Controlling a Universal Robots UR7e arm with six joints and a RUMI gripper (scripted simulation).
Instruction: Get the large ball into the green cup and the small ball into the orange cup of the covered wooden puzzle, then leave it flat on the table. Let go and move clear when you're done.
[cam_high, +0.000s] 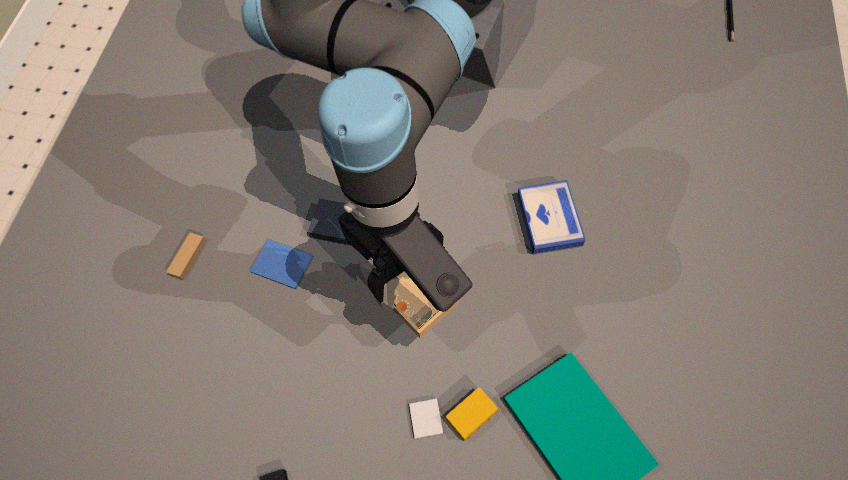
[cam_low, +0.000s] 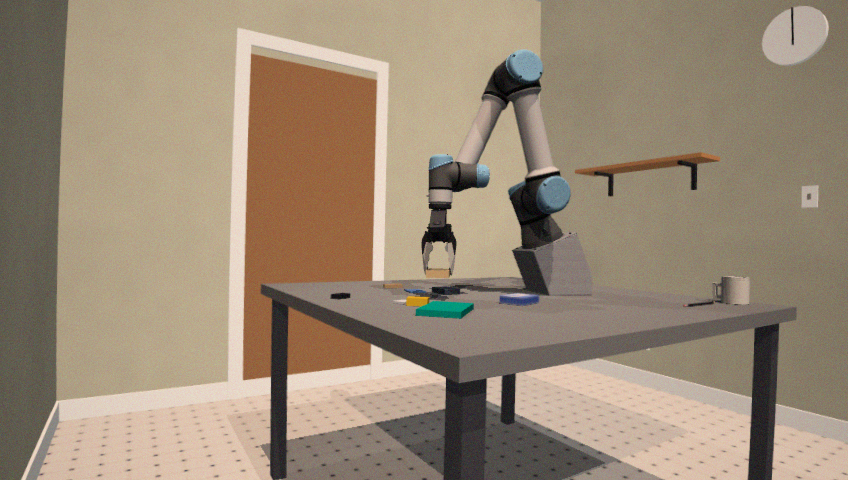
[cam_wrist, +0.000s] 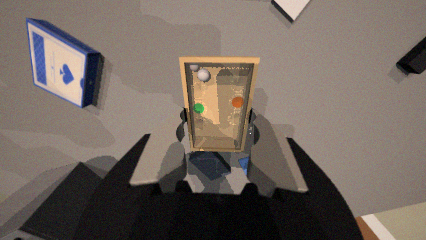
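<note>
My gripper (cam_wrist: 217, 109) (cam_low: 438, 263) is shut on the covered wooden puzzle (cam_wrist: 220, 65) (cam_high: 423, 318) (cam_low: 437, 273) and holds it a little above the grey table (cam_low: 535, 333), about level. In the wrist view the green cup (cam_wrist: 199, 108) sits at the puzzle's left and the orange cup (cam_wrist: 237, 102) (cam_high: 402, 305) at its right. The large white ball and the small grey ball lie together in the far left corner of the puzzle, outside both cups. In the top view the arm's wrist hides much of the puzzle.
A blue card box (cam_high: 550, 215) (cam_wrist: 60, 62) lies to the right. A blue tile (cam_high: 280, 262), a dark tile (cam_high: 327, 220), a wooden block (cam_high: 185, 254), a white tile (cam_high: 426, 417), a yellow block (cam_high: 471, 412), a green slab (cam_high: 580, 419) and a mug (cam_low: 733, 289) sit around.
</note>
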